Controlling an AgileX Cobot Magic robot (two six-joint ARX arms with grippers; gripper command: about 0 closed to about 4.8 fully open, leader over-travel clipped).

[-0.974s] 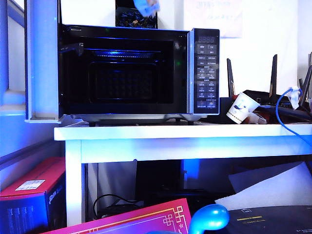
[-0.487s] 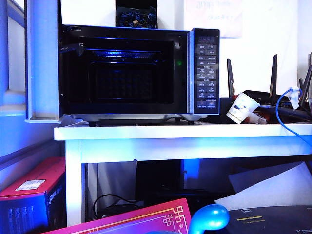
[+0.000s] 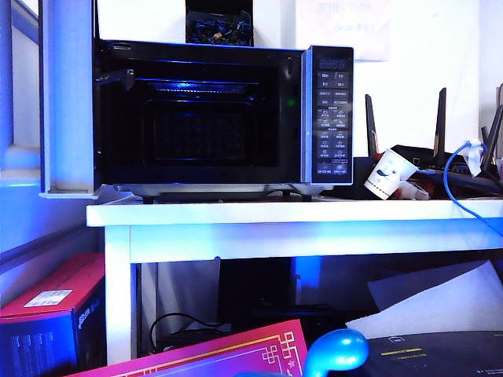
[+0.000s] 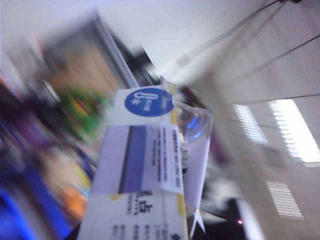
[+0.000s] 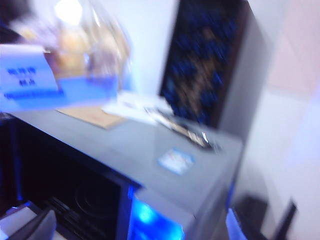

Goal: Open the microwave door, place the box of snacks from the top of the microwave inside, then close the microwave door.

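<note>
Microwave [image 3: 224,114] sits on the white surface [image 3: 314,212], door [image 3: 69,98] swung wide, cavity bare, ready for loading. Left pincer [image 4: 165,220], out of exterior view, seems to be pinching the box of snacks [image 4: 150,165] aloft, w/ pale packets inside [image 5: 75,50]. Right pincer [image 5: 30,227] hovers spread by the microwave's top; taller dark box [image 3: 220,25] there.

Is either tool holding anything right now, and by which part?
The box of snacks fills the left wrist view, likely carried by the left tool; the hold point is hidden. The right tool is spread and empty.
</note>
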